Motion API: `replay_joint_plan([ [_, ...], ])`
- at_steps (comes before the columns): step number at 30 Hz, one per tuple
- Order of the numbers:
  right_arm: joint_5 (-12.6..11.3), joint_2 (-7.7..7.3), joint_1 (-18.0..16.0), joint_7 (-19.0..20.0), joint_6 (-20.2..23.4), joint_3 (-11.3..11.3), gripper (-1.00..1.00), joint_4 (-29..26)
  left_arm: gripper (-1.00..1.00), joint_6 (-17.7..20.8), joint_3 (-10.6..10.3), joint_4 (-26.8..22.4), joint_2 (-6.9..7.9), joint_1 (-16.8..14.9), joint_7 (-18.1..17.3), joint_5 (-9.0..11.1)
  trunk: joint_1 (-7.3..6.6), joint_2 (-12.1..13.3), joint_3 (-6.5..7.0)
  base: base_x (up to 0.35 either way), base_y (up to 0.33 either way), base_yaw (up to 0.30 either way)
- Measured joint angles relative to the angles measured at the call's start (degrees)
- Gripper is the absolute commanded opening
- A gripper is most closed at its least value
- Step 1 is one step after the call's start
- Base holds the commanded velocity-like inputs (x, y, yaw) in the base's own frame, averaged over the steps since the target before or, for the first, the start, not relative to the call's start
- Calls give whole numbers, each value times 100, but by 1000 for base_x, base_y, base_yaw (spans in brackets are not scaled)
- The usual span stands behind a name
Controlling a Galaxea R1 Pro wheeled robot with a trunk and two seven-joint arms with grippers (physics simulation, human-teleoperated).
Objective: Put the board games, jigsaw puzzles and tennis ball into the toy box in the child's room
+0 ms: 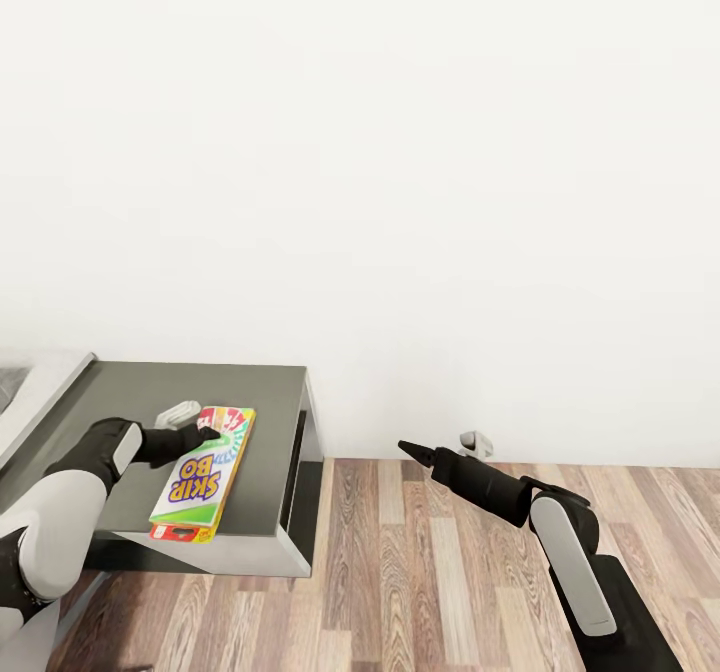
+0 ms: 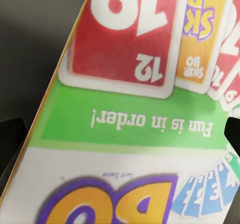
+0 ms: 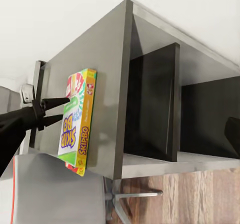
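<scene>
The left gripper [image 1: 207, 433] has its two fingers spread to either side of the far end of the SKIP-BO box [image 1: 203, 472]; in the right wrist view one finger lies above the lid and one beside it, so it looks parted and not yet clamped. The box lies flat on a dark grey nightstand [image 1: 265, 392] near its front edge. The right gripper [image 1: 405, 447] hangs idle over the wood floor [image 1: 420, 572], fingers apart. The step appears to be picking up this board game; next comes closing on it and lifting.

Bare floor [image 1: 420, 572] beside grey cabinet [image 1: 270, 402]
</scene>
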Motion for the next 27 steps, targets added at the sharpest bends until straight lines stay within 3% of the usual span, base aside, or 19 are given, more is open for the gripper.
replay_joint_plan([
  [14,0,0,1,0,0,-2,100,1,100,16,-40,49,-17,0,-27,1,0,0,0,0,0,0],
  [19,0,0,1,0,0,-2,100,-4,100,10,-73,52,-19,0,-652,-98,0,0,0,0,0,0],
  [24,0,0,1,0,0,-2,100,-1,100,-2,-459,53,-18,0,-928,-238,0,0,0,0,0,0],
  [27,0,0,1,0,0,-2,100,-3,100,-10,-547,53,-17,0,-1229,-256,0,0,0,0,0,0],
])
